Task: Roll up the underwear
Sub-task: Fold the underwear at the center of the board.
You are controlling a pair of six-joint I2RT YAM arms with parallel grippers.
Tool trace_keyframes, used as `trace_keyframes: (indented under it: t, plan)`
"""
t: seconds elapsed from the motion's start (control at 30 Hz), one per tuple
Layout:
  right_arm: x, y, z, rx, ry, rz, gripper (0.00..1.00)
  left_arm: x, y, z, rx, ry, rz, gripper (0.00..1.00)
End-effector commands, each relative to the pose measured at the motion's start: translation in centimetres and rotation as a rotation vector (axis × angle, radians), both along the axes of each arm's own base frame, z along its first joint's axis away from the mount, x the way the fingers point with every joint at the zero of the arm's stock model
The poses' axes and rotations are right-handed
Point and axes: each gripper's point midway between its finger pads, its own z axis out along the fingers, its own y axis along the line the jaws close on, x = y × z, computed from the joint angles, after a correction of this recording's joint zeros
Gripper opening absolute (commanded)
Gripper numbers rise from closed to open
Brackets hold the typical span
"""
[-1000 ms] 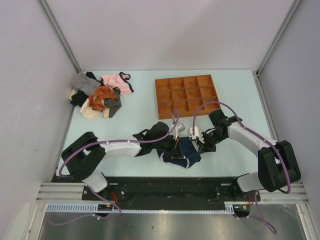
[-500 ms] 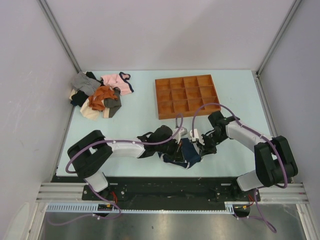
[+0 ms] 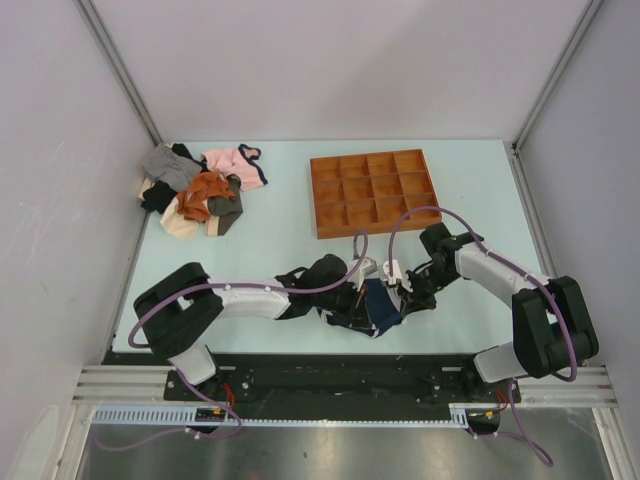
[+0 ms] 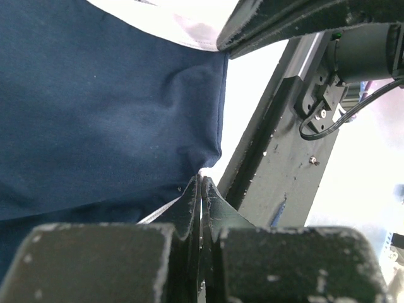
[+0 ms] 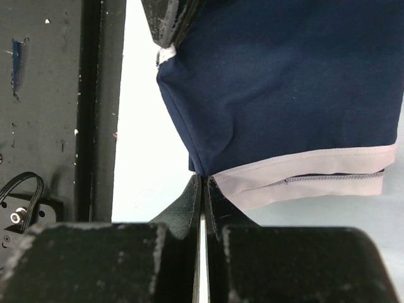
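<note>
Pale blue tabletop (image 3: 270, 250), brown wooden compartment tray (image 3: 316, 200) at its far middle, navy blue fabric underwear with white trim (image 3: 379, 303) near the front edge, left end effector (image 4: 201, 180) pressed together, pinching a navy corner, right end effector (image 5: 202, 180) likewise pinching the trimmed edge.

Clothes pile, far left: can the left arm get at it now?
Probably not yet: the left gripper is shut on the underwear, which the right gripper also holds. Nothing stands between it and the clothes pile, so likely yes after letting go.
</note>
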Motion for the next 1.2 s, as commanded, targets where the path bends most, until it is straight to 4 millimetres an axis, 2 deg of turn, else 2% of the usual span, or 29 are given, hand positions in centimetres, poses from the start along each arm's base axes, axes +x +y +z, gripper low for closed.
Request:
trace_keyframes:
  t: [0.0,0.17,0.3,0.33,0.43,0.47,0.53,0.57,0.63,0.67,0.7,0.73,0.8,0.83,0.87,1.03,1.17]
  plan:
    - [-0.3,0.1,0.3,0.023,0.003,0.016,0.02,-0.5,-1.0,1.2,-0.055,-0.013,-0.012,0.01]
    - [-0.3,-0.4,-0.6,-0.011,0.012,0.016,0.08,-0.9,-1.2,0.0,-0.035,0.014,-0.011,0.05]
    - [-0.8,-0.7,-1.0,-0.028,0.028,0.023,0.22,-0.6,-0.8,-0.4,-0.012,0.01,0.02,0.25]
    - [-0.9,-0.8,-0.9,-0.028,0.034,0.024,0.28,-0.2,-0.4,0.1,-0.007,-0.013,0.043,0.33]
    - [-0.7,-0.9,-0.1,-0.011,-0.005,0.023,0.42,0.9,0.9,0.9,0.005,-0.086,0.098,0.48]
    - [-0.6,-0.8,0.3,0.0,-0.022,0.027,0.44,1.3,1.3,2.6,-0.031,-0.131,0.11,0.51]
    - [-0.5,-0.6,1.2,0.024,-0.078,0.054,0.49,1.8,2.4,3.7,-0.042,-0.216,0.114,0.58]
    - [-0.7,-0.4,1.5,0.037,-0.091,0.075,0.5,2.3,2.9,5.5,-0.074,-0.277,0.135,0.6]
    - [-1.0,-0.2,1.8,0.06,-0.129,0.133,0.53,2.1,3.6,6.1,-0.096,-0.373,0.092,0.67]
    - [-1.3,0.0,1.7,0.072,-0.134,0.152,0.54,2.1,3.4,8.1,-0.166,-0.442,0.084,0.72]
    - [-1.3,0.1,1.6,0.078,-0.147,0.169,0.54,1.8,3.3,8.5,-0.187,-0.519,0.038,0.76]
    - [-1.1,0.4,1.4,0.082,-0.171,0.186,0.56,0.2,3.2,8.3,-0.209,-0.566,-0.021,0.77]
    - [-1.5,0.5,0.5,0.062,-0.187,0.222,0.57,-0.2,2.8,9.6,-0.258,-0.723,-0.062,0.8]
    - [-1.0,0.5,0.1,0.046,-0.216,0.23,0.57,-1.1,2.9,8.7,-0.249,-0.743,-0.093,0.8]
    - [-1.5,0.5,-0.5,0.036,-0.216,0.247,0.57,-1.0,3.0,8.4,-0.234,-0.761,-0.086,0.81]
    - [-0.6,0.3,-2.5,-0.033,-0.304,0.282,0.57,-0.7,3.5,6.4,-0.205,-0.759,-0.069,0.81]
    - [-0.3,0.2,-3.7,-0.067,-0.329,0.297,0.55,-0.7,4.0,6.0,-0.202,-0.751,-0.05,0.81]
